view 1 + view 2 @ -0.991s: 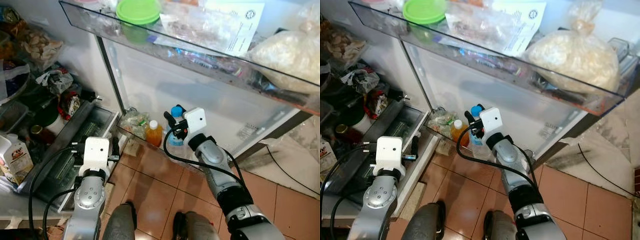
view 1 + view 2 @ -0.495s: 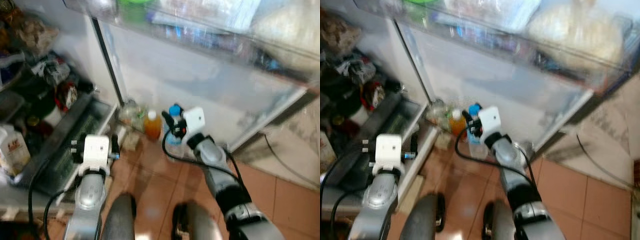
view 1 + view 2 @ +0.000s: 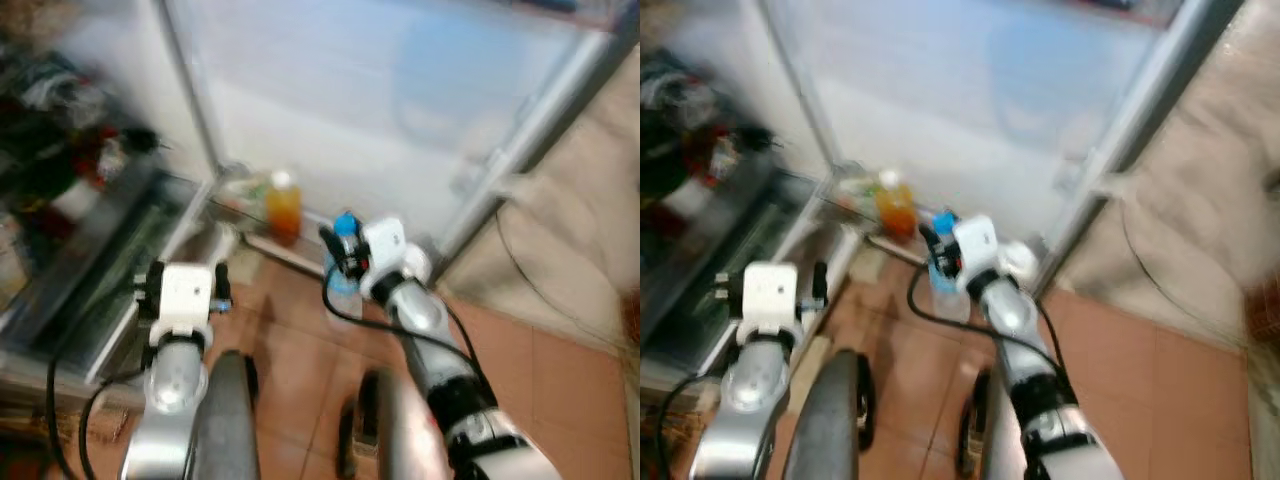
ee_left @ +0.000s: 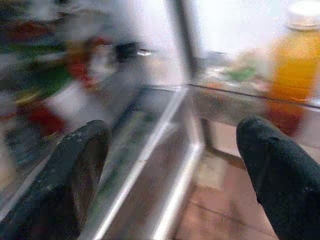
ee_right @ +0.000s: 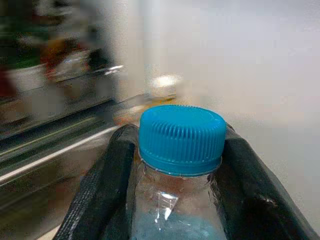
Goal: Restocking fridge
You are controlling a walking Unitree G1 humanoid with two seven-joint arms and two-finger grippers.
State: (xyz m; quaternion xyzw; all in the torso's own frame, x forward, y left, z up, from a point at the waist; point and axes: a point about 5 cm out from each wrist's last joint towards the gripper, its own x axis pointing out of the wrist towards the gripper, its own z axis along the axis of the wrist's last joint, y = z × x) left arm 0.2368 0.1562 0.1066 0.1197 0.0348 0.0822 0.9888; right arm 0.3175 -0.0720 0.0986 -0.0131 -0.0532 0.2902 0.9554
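Home kitchen, open fridge (image 3: 330, 110), terracotta floor tiles (image 3: 560, 370)

Right pincer (image 5: 175, 165) clamped, left pincer (image 4: 172, 165) agape.

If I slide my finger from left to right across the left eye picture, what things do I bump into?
Dark blurry fridge shelves → left gripper with its white camera box → orange juice bottle with a white cap → clear bottle with a blue cap held by the right gripper → pale fridge door edge.
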